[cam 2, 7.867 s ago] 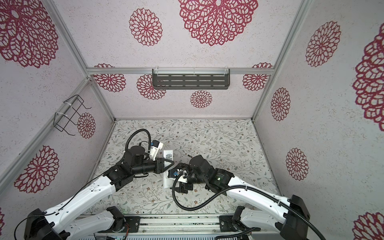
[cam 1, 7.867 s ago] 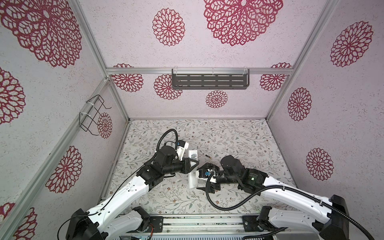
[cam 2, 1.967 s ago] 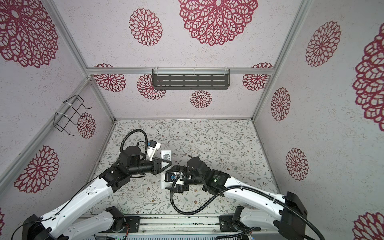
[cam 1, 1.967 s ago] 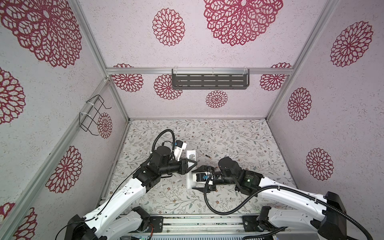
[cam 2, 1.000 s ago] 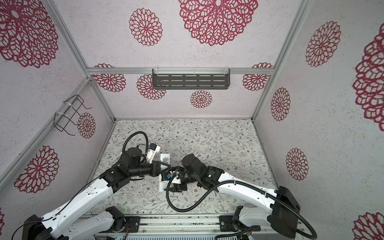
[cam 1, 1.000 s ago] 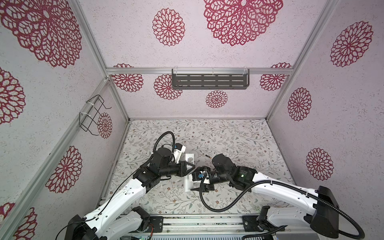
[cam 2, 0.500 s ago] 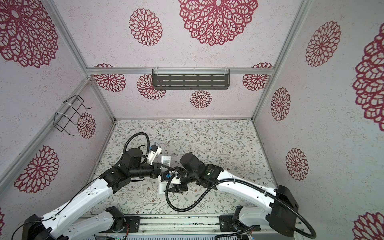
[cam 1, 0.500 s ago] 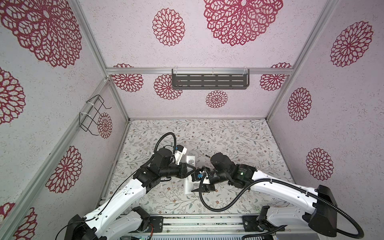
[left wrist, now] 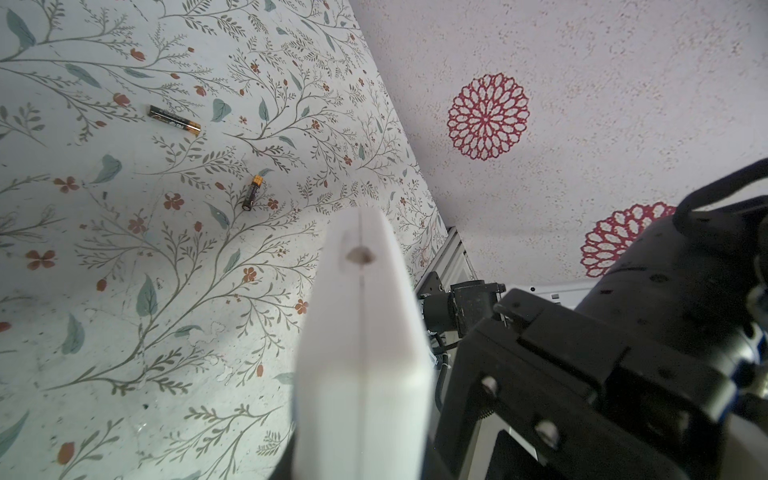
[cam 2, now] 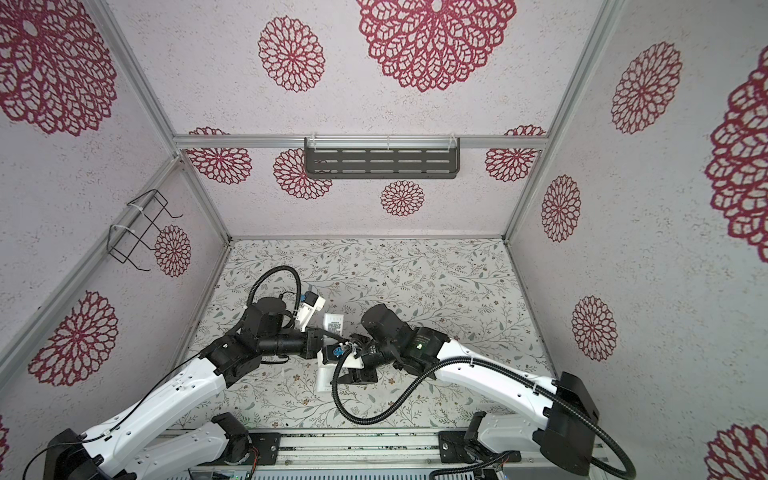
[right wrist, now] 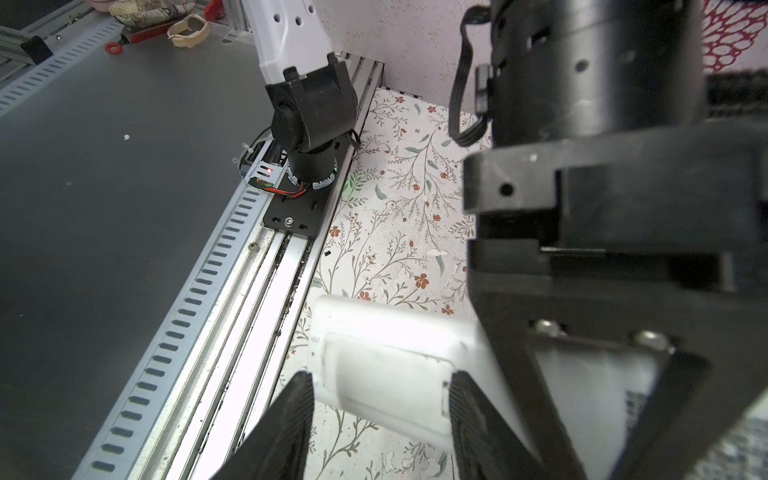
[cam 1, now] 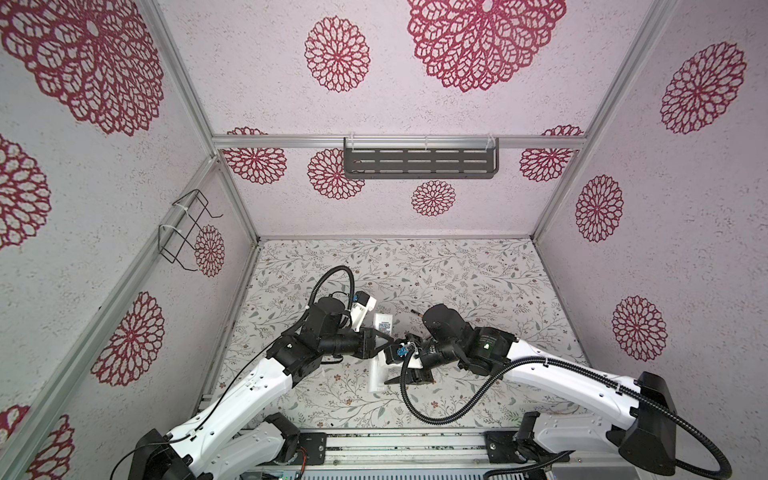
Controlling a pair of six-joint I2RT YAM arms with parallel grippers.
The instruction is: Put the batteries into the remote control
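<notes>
Right wrist view gave us the bit that mattered. The remote (right wrist: 374,320) sat right in front of the right end effector (right wrist: 376,378), with its cover (right wrist: 390,370) end between the two fingers (right wrist: 286,415). The fingers stood apart, one just off the remote's tip and one over the cover's inner edge. That put them in line with the remote's length, not across it. They were partly shut, and we couldn't tell whether they were pinching the remote. The cover looked to be in place, but it was blurry, so no promises.

In both top views the remote's long axis ran near-to-far across the table (cam 1: 478,291). The left end effector (cam 1: 380,344) was clamped tight on the remote's middle and, we reckoned, held it clear of the table. The left arm (cam 1: 249,386) came in from the left with its wrist level and pointing right. The right arm (cam 1: 561,374) reached in low from the right, elbow bent, wrist pointing left at the remote's near end.

Left wrist view looked down the remote's thin edge. Past its far tip a battery (left wrist: 174,121) and a second battery (left wrist: 252,192) lay loose on the table, well apart from both end effectors. We figured the right arm was the free one to fetch them once the cover was off.
</notes>
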